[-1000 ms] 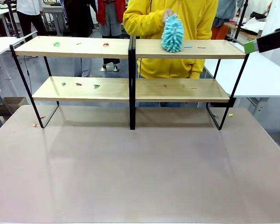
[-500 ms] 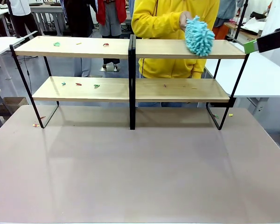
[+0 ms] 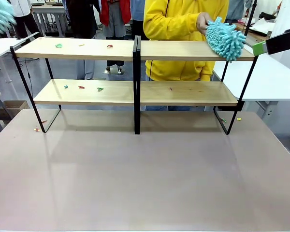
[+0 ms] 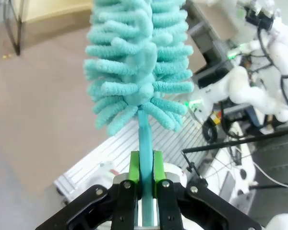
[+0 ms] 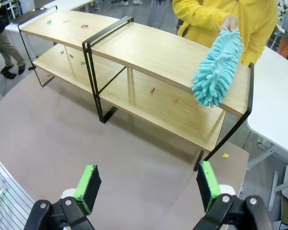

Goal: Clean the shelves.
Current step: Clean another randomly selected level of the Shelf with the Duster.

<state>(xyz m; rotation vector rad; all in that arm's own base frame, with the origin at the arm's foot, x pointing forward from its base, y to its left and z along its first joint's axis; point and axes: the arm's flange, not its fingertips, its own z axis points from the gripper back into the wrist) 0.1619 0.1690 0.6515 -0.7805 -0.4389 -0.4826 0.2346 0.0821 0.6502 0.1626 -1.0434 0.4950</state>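
Left gripper [image 4: 145, 168] is clamped on the thin handle of a teal fluffy duster [image 4: 137, 62], whose head shows beyond the left end of the shelves [image 3: 183, 93], above the top board. Right gripper [image 5: 148, 187] hovers empty in front of the shelves, jaws wide apart. The shelves stand at the far side of the grey-brown tabletop [image 3: 145, 174]. From behind them a person's hand [image 3: 203, 21] holds a second teal duster [image 3: 225, 38] out over the top board's right end. Small coloured scraps [image 3: 100, 89] dot the boards' left halves.
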